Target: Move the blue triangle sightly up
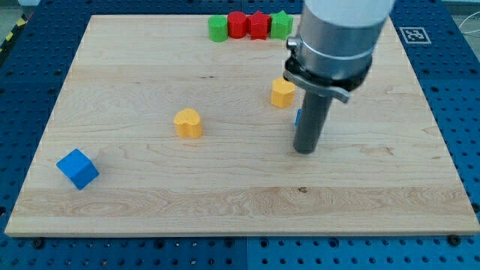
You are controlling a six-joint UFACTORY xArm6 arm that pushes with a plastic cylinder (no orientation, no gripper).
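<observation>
The blue triangle is almost wholly hidden behind the rod; only a thin blue sliver shows at the rod's left edge, right of the board's middle. My tip rests on the board just below that sliver, toward the view's bottom. A yellow block sits just up and to the left of the sliver. I cannot tell whether the rod touches the triangle.
A second yellow block lies left of centre. A blue cube sits near the lower left corner. At the board's top edge stands a row: green block, red block, red star, green block.
</observation>
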